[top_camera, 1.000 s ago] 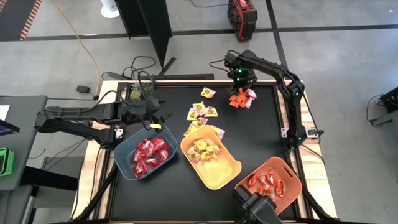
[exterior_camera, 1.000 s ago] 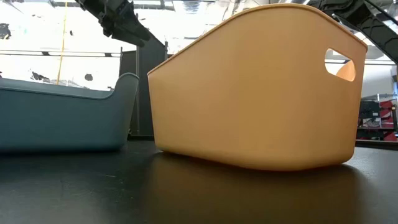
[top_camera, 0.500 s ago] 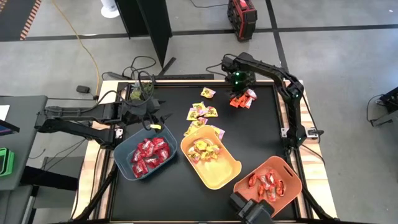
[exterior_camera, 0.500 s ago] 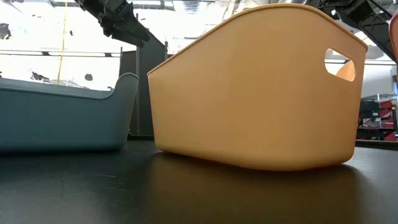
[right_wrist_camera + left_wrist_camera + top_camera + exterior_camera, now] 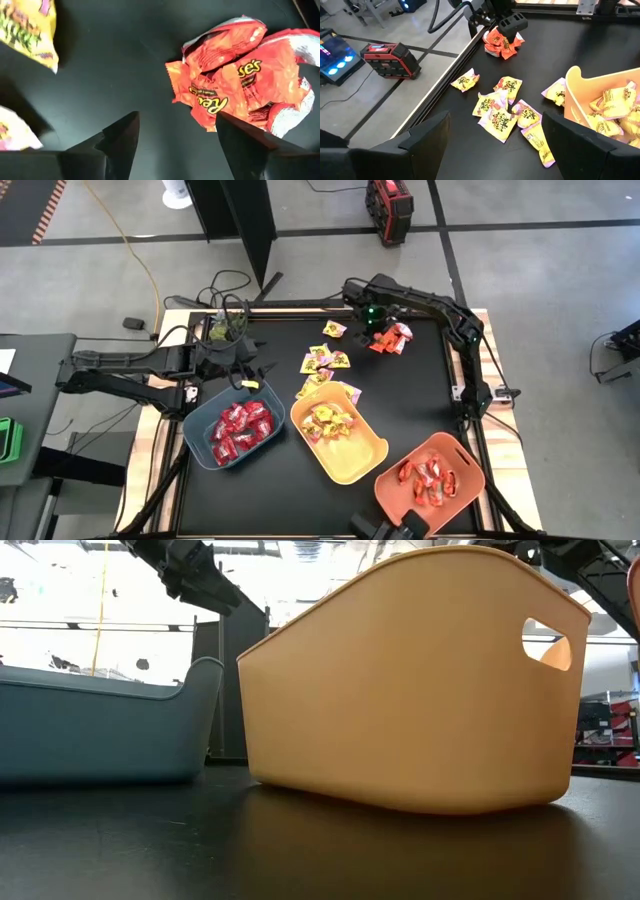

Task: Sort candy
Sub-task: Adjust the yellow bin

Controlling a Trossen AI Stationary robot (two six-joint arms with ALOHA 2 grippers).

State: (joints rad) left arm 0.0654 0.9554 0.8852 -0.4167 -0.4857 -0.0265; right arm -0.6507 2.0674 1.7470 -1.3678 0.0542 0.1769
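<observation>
Yellow plastic bin (image 5: 415, 680) blocks the low view; right gripper (image 5: 175, 132) open, empty, beside orange-red wrapped candy (image 5: 240, 85); left gripper (image 5: 492, 132) open, empty.

You see two dark, jointed arms, the right hand (image 5: 364, 316) glowing green, its fingers (image 5: 120, 132) matte black wedges.

Three bins are sitting along the lower half of the black counter (image 5: 420, 405): a blue-grey bin (image 5: 205, 445) at left, a yellow bin (image 5: 365, 455) in the middle, an orange bin (image 5: 465, 455) at lower right. A red case (image 5: 388, 197) is lying on the floor at the top.
</observation>
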